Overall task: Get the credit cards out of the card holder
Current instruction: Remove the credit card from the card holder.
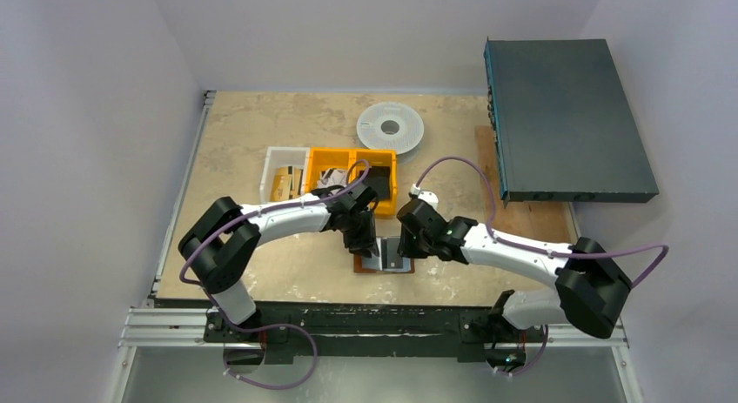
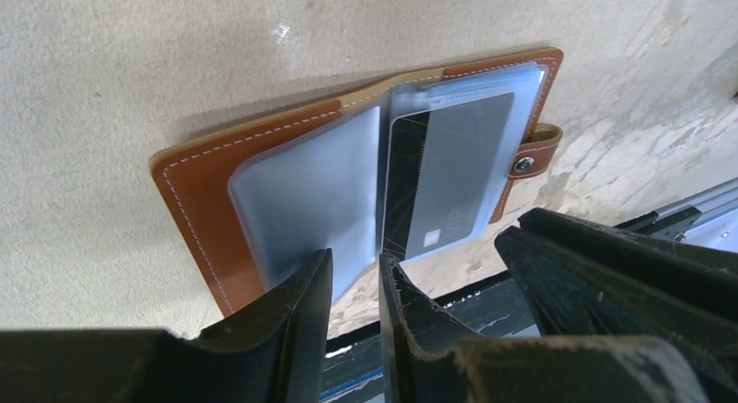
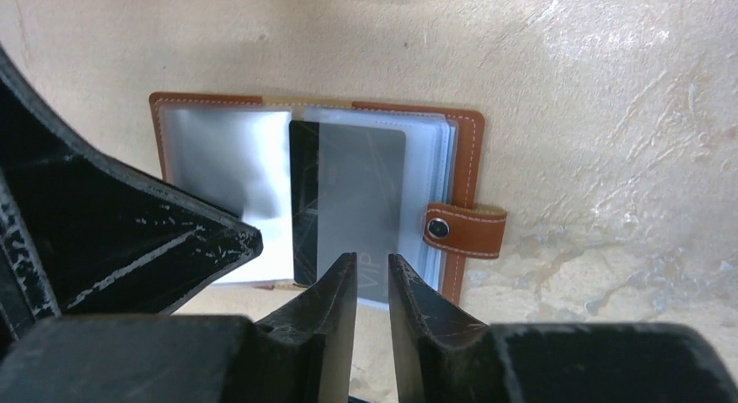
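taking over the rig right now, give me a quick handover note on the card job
Left gripper: jaws a narrow gap apart, nothing between them, over the near edge of the empty-looking clear sleeve, by the spine.
Right gripper: jaws also narrowly apart, over the near edge of the grey card; I cannot tell if it touches it.
Card holder: lying open on the table, near its front edge, snap strap undone.
Done: holder opened.
Left: the grey card sits in its sleeve. Pull it out, then check the sleeves behind it, whose contents do not show.

Left gripper (image 2: 355, 265) and right gripper (image 3: 372, 265) low, jaws narrowly apart.
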You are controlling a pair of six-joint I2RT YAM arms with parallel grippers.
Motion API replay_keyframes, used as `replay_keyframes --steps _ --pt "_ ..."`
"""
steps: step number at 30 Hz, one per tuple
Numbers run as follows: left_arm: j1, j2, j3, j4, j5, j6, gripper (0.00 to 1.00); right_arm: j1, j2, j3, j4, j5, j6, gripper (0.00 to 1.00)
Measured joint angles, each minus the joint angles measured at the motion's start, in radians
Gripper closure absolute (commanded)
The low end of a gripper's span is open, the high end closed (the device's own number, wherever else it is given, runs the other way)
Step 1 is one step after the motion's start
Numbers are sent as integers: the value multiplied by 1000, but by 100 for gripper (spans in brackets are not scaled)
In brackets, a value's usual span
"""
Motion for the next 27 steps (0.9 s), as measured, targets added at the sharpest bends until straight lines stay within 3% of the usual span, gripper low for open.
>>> replay_keyframes --steps 11,27 --pt "25 0 -64 134 31 -2 76 -31 101 -13 60 -10 -13 89" --pt "26 40 -83 235 75 -9 79 -38 109 -45 108 -32 -14 93"
